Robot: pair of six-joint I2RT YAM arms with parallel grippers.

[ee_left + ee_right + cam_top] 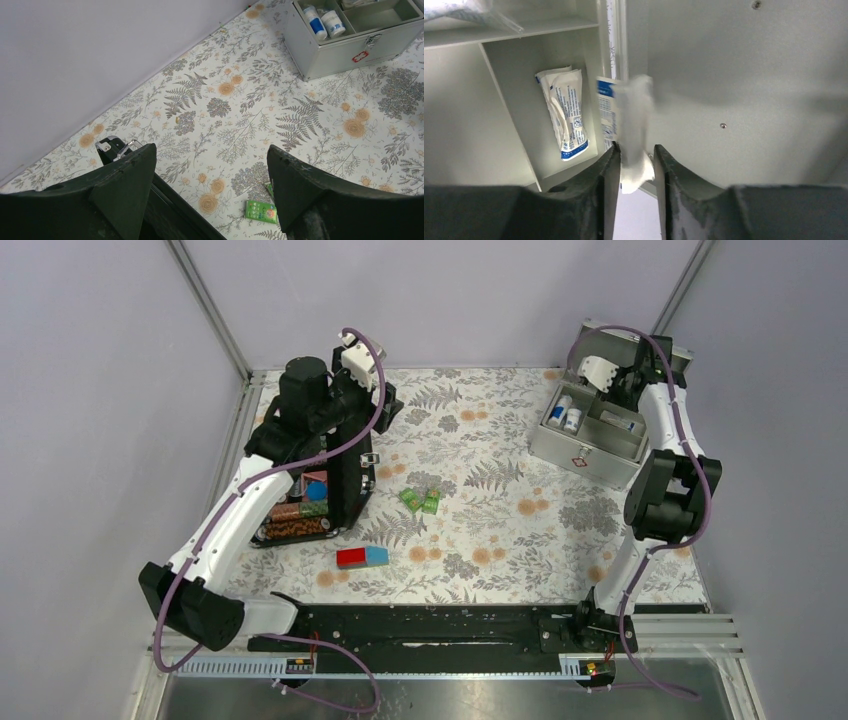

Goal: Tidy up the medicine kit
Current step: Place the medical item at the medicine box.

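Medicine kit holds two bottles and a packet; right gripper straddles second packet, grip unclear; left gripper open.

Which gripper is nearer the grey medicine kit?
Right. The right gripper is over the open medicine kit, a white packet between its fingers; the left gripper hangs far off above the black case.

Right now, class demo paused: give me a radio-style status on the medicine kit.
Left gripper jaws open, empty. Right gripper jaws around white packet over the medicine kit, grip unclear. Kit open, items inside. Green packets loose on table.
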